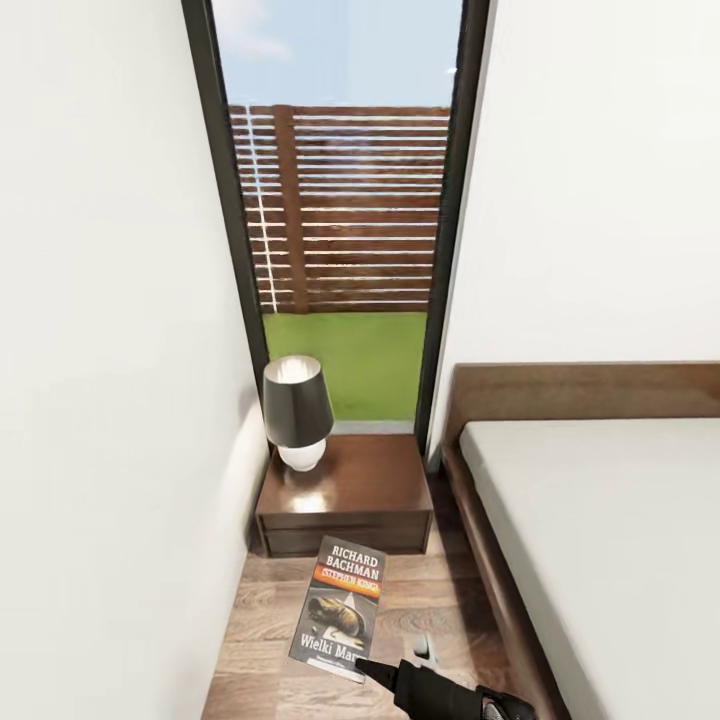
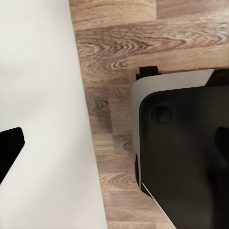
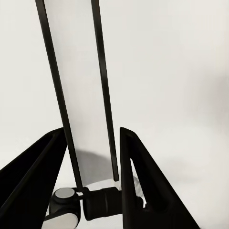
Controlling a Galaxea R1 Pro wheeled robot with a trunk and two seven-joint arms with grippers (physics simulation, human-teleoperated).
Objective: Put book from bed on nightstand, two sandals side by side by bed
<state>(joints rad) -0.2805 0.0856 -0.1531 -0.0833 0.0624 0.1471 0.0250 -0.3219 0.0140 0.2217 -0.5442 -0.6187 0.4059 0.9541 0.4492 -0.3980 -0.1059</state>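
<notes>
Before the nightstand [image 1: 345, 495], the book [image 1: 341, 605] was pinched at its near edge by the right fingers [image 1: 365, 668], shut on it; left fingers' state unclear.

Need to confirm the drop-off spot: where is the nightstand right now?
In the head view the nightstand sits centre-left against the window wall, between the white wall and the bed, a lamp on it, the book just before it.

Dark-shaded lamp [image 1: 296, 410] w/ white base beside white wall [image 1: 110, 350]; wooden slat fence [image 1: 345, 205], green lawn [image 1: 350, 362], blue sky outside.
</notes>
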